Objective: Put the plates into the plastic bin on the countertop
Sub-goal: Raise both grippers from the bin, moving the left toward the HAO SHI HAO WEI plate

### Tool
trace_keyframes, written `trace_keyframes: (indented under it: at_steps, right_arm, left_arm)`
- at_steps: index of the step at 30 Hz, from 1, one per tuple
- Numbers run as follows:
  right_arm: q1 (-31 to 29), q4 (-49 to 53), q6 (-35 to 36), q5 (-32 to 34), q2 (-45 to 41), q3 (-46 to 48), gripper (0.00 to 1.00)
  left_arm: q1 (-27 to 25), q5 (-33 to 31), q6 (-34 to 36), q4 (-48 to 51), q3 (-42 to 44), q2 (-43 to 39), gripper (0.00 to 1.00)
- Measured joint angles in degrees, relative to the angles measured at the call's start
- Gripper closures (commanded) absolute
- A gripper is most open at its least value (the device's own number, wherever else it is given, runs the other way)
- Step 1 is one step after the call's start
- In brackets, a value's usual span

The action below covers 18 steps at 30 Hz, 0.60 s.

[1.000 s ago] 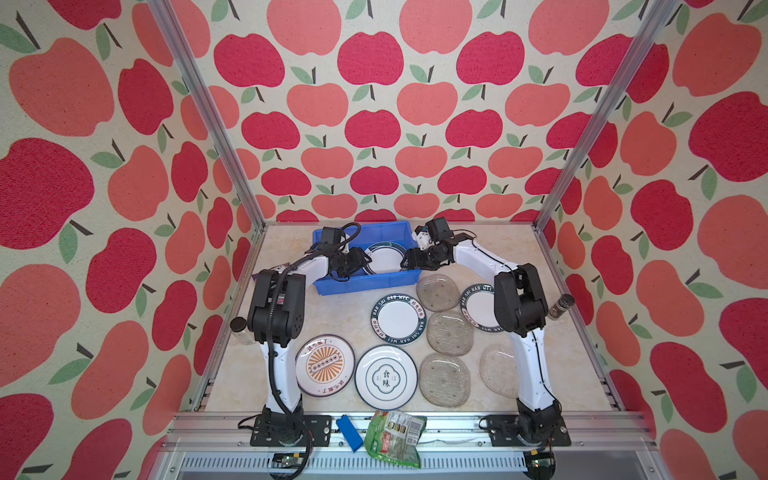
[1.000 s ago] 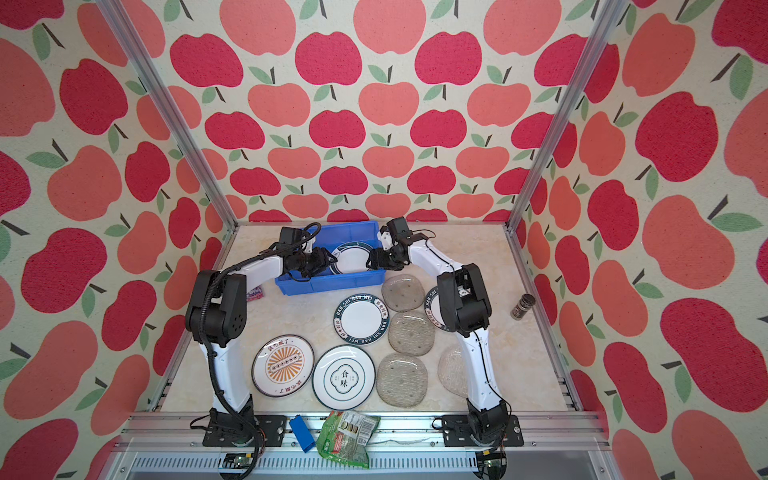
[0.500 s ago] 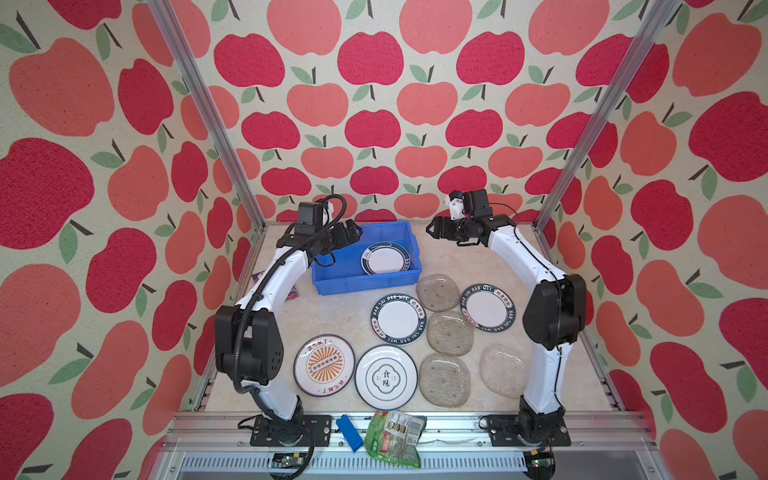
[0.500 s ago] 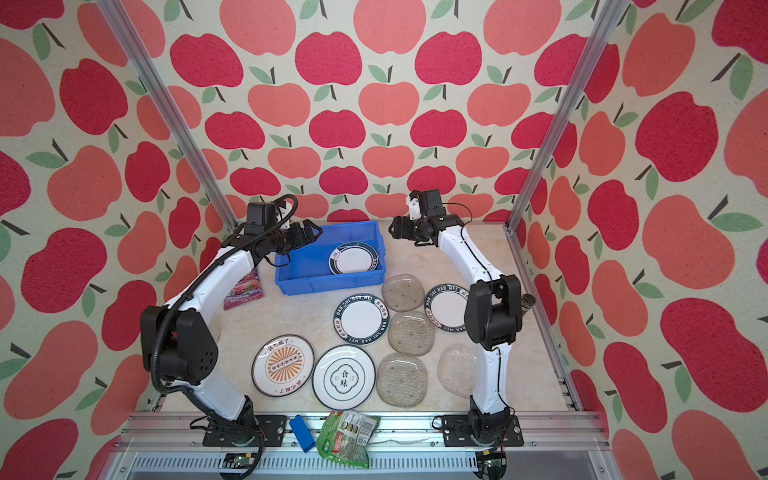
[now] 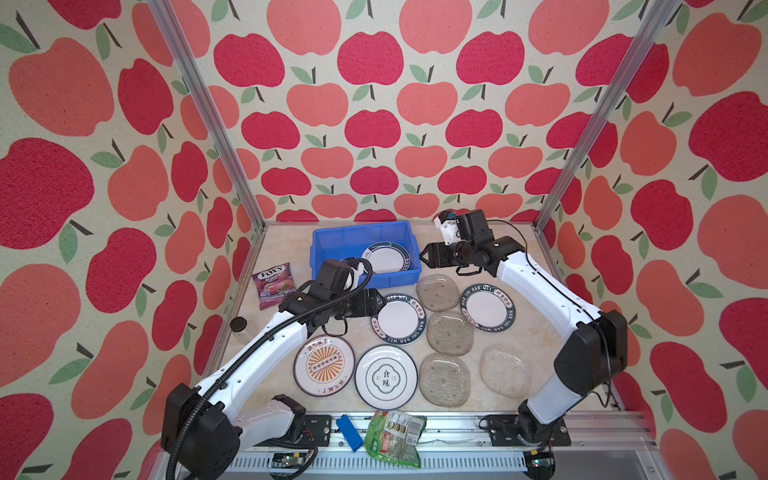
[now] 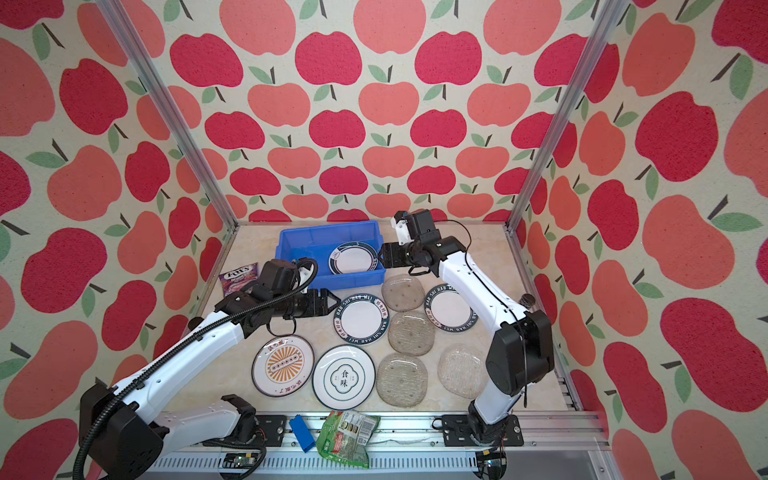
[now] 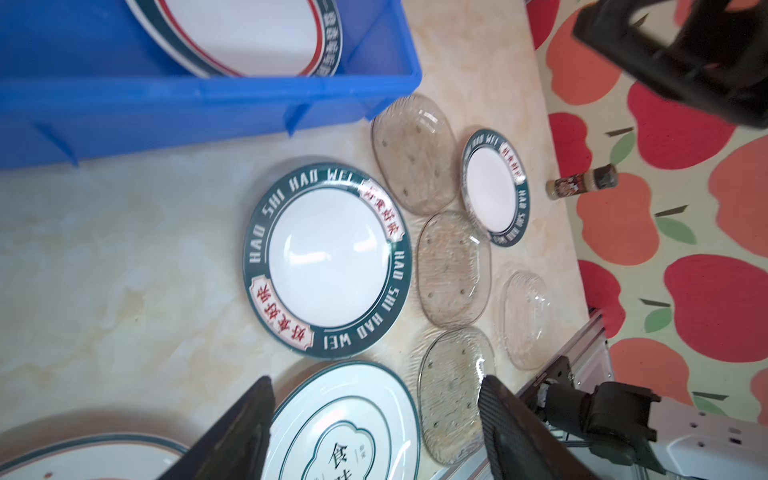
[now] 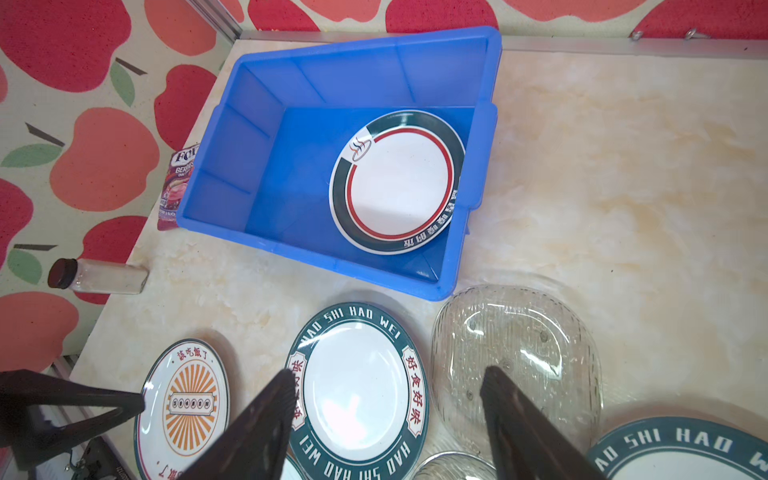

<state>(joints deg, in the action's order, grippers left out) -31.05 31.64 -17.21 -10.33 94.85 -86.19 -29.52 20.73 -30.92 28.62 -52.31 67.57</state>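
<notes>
I pulled both arms back from plastic bin (image 5: 357, 227); one plate (image 5: 384, 258) now lies inside. Left claw (image 6: 332, 301), right claw (image 5: 423, 257): both apart, empty. Eight more wait on desk (image 5: 286, 249); left claw beside lettered plate (image 5: 399, 320).

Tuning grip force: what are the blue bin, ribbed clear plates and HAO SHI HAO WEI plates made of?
Blue bin: moulded plastic, semi-gloss, ribbed walls. Ribbed clear plates: likely glass, countertop shows through, glints. HAO SHI HAO WEI plates: glossy ceramic or melamine, bright reflections.
</notes>
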Motion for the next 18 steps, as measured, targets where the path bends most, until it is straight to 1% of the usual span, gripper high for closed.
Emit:
trace_keyframes:
  at_steps: [3, 7, 13, 18]
  right_arm:
    - [-0.02, -0.17, -0.26, -0.24, 0.11, 1.66, 0.27]
    - [-0.04, -0.79, -0.76, -0.74, 0.90, 2.47, 0.27]
    - [-0.09, -1.79, -1.09, -1.44, 1.66, 3.28, 0.27]
    - [-0.07, -2.29, -1.18, -1.77, 2.10, 3.74, 0.27]
  left_arm:
    - [-0.26, -0.48, -2.84, -2.03, 5.81, 0.07, 0.29]
    - [-0.35, -0.87, -5.57, -7.89, 9.55, 2.05, 0.34]
    - [1.18, -0.35, -8.81, -18.86, 12.98, 7.45, 0.49]
    - [3.41, 0.63, -10.62, -25.59, 15.04, 11.85, 0.54]
